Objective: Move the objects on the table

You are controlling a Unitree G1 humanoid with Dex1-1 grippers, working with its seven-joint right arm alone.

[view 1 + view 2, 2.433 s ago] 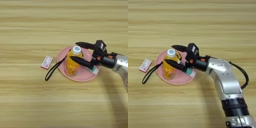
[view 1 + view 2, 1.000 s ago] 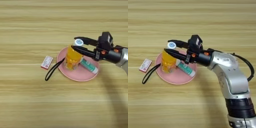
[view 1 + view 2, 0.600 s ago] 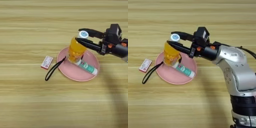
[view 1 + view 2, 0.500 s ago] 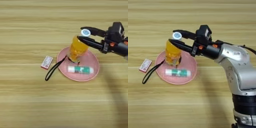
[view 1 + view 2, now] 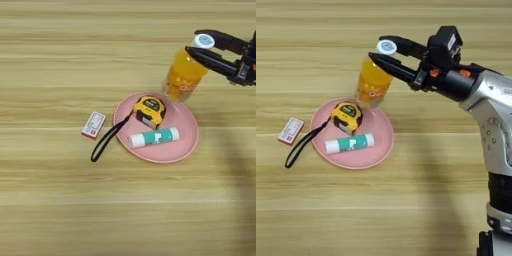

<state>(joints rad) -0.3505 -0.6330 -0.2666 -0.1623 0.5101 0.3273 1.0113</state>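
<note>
— Orange drink first: where is the bottle [image 5: 373,81]?

— At the plate's [image 5: 381,142] far edge, tilted, white cap between the black fingers of the claw [image 5: 385,52], which is clamped on it.

— Is its base on the worktop [image 5: 321,205]?

— No, it's held up in the air; it overlaps the pink rim.

— And on the plate?

— The tape measure [image 5: 347,116], strap trailing off the left rim, and the tube [image 5: 349,143] lying just in front of it. A small red-and-white box [image 5: 290,130] lies to the left, apart.
</note>
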